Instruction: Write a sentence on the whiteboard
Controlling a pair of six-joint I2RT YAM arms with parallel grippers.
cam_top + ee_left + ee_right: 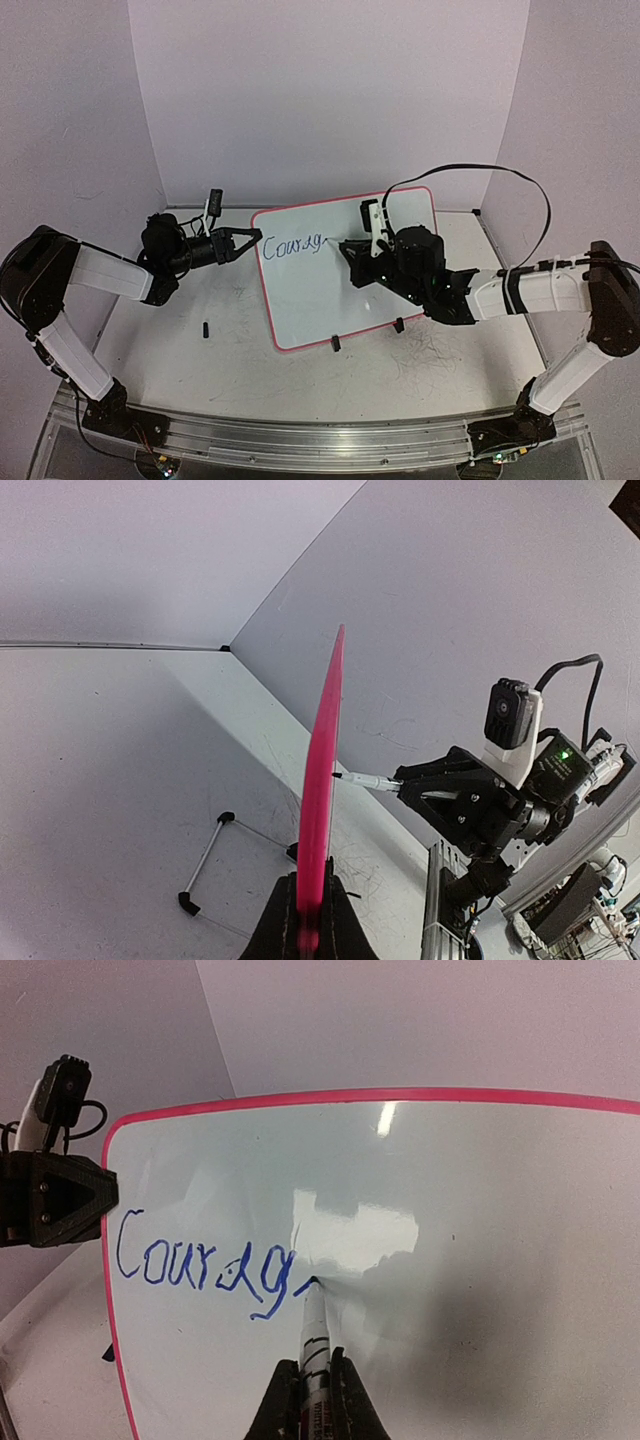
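spreading widest beneath both my arms is the scuffed table (200,372), and on it, between my two grippers, the whiteboard (312,298) rests with its two black clip feet (336,344) along its near edge. my left gripper (250,238) is clamped on the board's left rim, which runs straight out ahead of those jaws as a thin pink edge. my right gripper (350,250) is shut on the marker (315,1335), whose long axis points straight forward from the jaws, its tip touching the white face. the sentence (200,1265) lies to the left of that tip and reads "courag" with a short stroke after the g, so i judge the first word unfinished and the other words not yet written. the coming move turns on this: the line of writing runs left to right, and the bare glossy board lies to the right of the tip as far as the pink rim, with more room below the line. my right arm is the one at the work; my left only steadies. pressing hard could tip the board against that clamp. a small black piece (205,329) lies on the table on the near side of my left jaws, apart from the board.
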